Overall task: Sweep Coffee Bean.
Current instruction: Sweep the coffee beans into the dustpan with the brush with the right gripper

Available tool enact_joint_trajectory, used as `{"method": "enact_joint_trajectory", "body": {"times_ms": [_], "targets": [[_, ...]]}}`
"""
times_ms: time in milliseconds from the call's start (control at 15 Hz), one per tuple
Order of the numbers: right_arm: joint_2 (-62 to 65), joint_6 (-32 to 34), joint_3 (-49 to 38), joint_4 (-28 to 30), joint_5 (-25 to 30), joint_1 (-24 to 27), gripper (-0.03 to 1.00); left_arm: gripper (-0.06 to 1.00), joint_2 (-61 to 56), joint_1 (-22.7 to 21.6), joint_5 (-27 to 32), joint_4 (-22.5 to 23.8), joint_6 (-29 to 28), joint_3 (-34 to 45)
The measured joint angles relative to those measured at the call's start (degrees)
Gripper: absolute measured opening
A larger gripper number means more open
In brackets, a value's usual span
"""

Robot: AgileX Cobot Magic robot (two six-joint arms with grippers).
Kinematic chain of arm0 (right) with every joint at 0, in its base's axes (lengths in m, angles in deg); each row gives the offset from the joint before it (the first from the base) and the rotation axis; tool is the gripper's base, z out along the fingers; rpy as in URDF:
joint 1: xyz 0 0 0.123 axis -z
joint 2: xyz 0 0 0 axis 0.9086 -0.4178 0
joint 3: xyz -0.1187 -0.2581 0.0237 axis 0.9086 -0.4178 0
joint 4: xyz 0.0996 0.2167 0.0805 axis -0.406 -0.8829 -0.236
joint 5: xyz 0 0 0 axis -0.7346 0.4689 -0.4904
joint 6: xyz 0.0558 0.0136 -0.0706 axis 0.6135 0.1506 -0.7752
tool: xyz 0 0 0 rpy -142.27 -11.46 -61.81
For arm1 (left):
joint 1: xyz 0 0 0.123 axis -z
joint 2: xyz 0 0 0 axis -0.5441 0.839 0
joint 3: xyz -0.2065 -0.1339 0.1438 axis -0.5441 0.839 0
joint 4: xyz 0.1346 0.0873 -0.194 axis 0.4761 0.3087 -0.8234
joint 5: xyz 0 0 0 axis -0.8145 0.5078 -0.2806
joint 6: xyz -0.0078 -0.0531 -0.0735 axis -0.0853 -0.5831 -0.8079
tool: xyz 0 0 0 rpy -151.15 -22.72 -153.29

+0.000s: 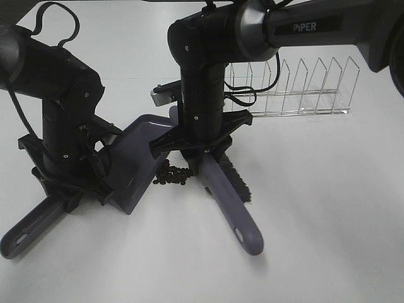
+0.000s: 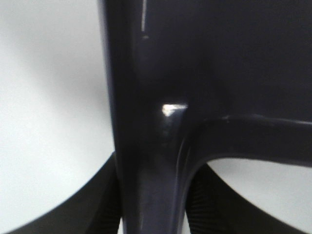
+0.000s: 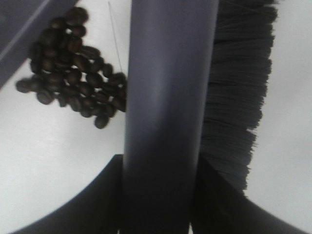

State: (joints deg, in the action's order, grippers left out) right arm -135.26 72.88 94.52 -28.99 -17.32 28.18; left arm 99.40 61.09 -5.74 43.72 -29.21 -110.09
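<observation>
Exterior high: we are seeing the coffee bean (image 1: 172, 175) pile lying on the table (image 1: 328, 208) between the dustpan (image 1: 136, 158) lip and the brush (image 1: 230, 205), just beside the right pincer (image 1: 203, 151), whose arm is bending steeply downward. Left wrist: the left pincer (image 2: 156, 214) is clamping the dustpan handle. Right wrist: the right pincer is gripping the brush handle, with the beans lying just beside it.

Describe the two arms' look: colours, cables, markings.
Both matte black: chunky jointed housings with small screws. Right arm has a grey metal collar and white PiPER lettering on its forearm. Left arm shows no marking. Loose black cables loop off both. Gripper fingers are curved, black.
</observation>
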Motion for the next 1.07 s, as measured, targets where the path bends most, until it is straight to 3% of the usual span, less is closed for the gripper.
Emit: {"method": "enact_joint_trajectory", "body": {"times_ms": [400, 800, 1067], "targets": [[-0.8, -1.5, 0.1, -13.6, -9.6, 0.0, 0.31, 0.34, 0.1, 0.0, 0.9, 0.0, 0.0, 0.0], [-0.9, -4.4, 0.1, -21.1, -12.6, 0.4, 0.31, 0.34, 0.1, 0.0, 0.9, 0.0, 0.0, 0.0], [-1.0, -9.1, 0.1, -30.0, -12.9, 2.5, 0.31, 0.34, 0.1, 0.0, 1.0, 0.0, -0.1, 0.0]]}}
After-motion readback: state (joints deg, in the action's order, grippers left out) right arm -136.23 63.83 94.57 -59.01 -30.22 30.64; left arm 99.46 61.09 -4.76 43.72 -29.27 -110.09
